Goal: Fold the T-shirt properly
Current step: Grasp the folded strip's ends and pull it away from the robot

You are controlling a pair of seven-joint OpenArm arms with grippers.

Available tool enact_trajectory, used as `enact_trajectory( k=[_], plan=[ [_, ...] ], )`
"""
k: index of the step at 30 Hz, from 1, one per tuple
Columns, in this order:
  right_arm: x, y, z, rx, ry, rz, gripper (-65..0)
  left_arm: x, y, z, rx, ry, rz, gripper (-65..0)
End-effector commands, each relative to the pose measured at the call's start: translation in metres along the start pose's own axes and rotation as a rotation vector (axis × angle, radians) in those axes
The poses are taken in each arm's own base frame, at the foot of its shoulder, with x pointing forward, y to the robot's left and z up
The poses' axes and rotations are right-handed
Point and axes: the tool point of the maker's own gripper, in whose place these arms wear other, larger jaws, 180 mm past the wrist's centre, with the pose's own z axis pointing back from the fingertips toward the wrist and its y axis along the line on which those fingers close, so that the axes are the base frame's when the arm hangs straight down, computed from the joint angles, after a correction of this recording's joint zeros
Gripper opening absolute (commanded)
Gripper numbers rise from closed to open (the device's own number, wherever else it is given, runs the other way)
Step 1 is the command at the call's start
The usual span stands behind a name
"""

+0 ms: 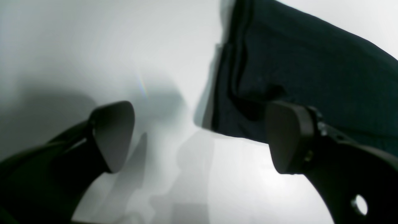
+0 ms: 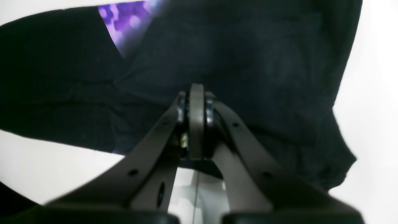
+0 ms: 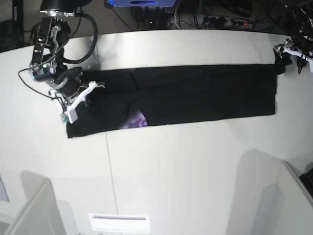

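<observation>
The left end effector (image 1: 199, 137) gapes wide, empty, just beside the T-shirt (image 3: 195, 95) edge on the white tabletop (image 3: 186, 166); the right end effector (image 2: 196, 121) is clenched over the shirt's opposite end, arm bent downward

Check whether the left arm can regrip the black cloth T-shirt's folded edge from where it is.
Probably yes: the left end effector is open beside the black cloth T-shirt, with nothing in between.
</observation>
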Motion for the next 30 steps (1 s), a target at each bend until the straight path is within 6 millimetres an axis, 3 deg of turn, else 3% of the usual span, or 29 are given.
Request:
enact_trajectory(
  k=[1, 14, 19, 26, 30],
  plan=[
    [0.011, 0.000, 0.004, 0.003, -0.042, 0.008, -65.0, 0.016, 0.002, 0.005, -0.002, -0.046, -0.027, -0.3],
    [-0.006, 0.000, 0.005, 0.002, -0.013, -0.002, -65.0, 0.007, 0.011, -0.001, 0.014, -0.007, -0.018, -0.3],
    [-0.006, 0.000, 0.005, 0.002, -0.013, -0.002, -65.0, 0.006, 0.001, -0.015, -0.001, 0.026, -0.063, -0.3],
    [-0.006, 0.001, 0.005, 0.003, -0.013, -0.003, -65.0, 0.020, -0.005, -0.026, -0.008, -0.009, -0.058, -0.3],
    [-0.006, 0.001, 0.005, 0.003, -0.011, -0.003, -65.0, 0.008, -0.019, -0.045, -0.065, 0.046, -0.054, -0.3]
  ],
)
